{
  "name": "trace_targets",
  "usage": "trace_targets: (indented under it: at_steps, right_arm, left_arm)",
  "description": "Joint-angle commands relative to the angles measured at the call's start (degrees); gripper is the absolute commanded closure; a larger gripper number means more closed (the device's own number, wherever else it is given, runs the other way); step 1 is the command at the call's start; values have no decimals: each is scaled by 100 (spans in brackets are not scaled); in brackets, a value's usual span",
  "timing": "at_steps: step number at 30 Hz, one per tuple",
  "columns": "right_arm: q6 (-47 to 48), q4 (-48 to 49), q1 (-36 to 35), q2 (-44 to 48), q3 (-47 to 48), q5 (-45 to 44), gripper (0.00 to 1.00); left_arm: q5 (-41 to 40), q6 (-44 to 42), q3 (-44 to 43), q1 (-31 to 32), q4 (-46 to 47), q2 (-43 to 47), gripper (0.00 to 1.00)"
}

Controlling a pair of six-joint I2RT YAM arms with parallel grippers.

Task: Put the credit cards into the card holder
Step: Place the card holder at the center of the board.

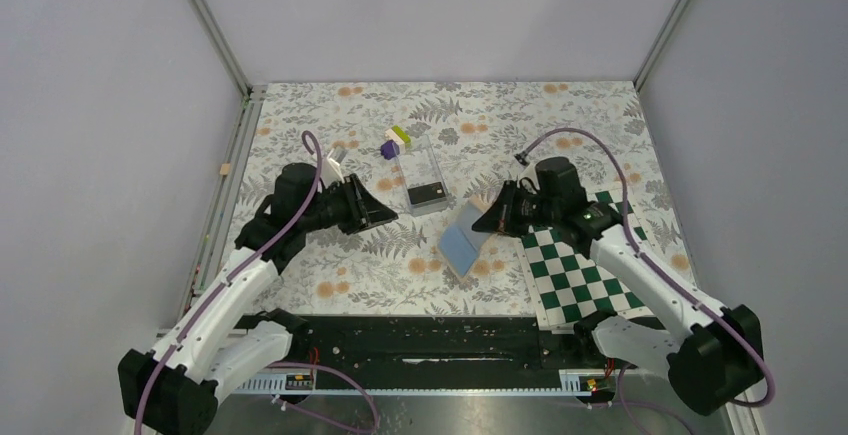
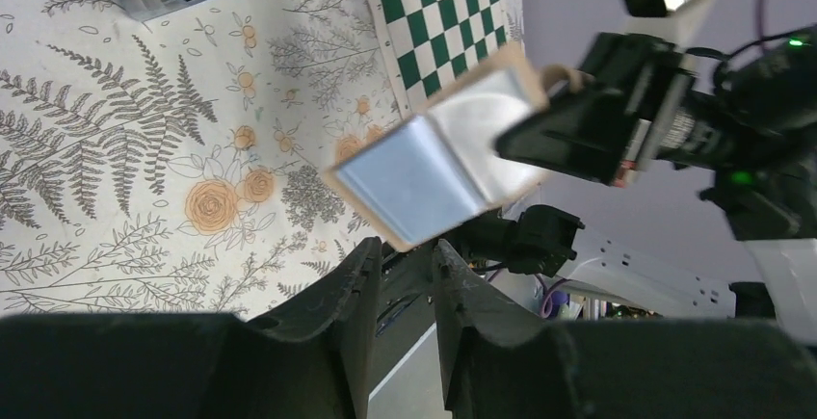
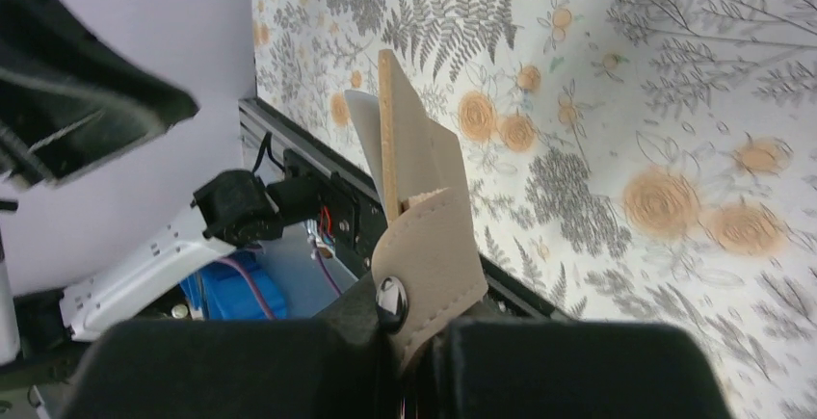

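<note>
Though soft, square tan card holder (image 2: 424, 173)

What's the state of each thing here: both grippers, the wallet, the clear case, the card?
card holder: unfolded, blue inside showing, held tilted by its snap flap.
right gripper: shut on the card holder's flap.
left gripper: slightly open, empty.
clear case: lying flat, holding something black.
credit card: at the case's near end.

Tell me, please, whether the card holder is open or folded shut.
Open. The card holder's light blue inner halves are spread toward the left wrist camera; the right gripper is shut on its tan snap flap.
</note>
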State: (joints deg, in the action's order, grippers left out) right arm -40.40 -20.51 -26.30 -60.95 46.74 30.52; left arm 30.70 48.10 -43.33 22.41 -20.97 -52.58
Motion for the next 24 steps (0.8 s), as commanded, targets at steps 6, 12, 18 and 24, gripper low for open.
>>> trace_targets:
  at_steps: [6,12,18,24]
  right_arm:
    - [-1761,3631,-1140,-1095,-938,-1212,100]
    - [-2277,4230,-1363,-1767,-1309,-1672,100]
    - [-2354,3557,-1483,-1853,-1395,-2072,89]
    - [-2435,2904,-1479,-1809,-1338,-2089,47]
  left_arm:
    - [98,36,167,-55,-194,411,73]
    - [-65,77,401,-40,-189,487,73]
    - [-88,44,346,260,-157,138,74]
    - [-372,28,93,814,-120,-333,75]
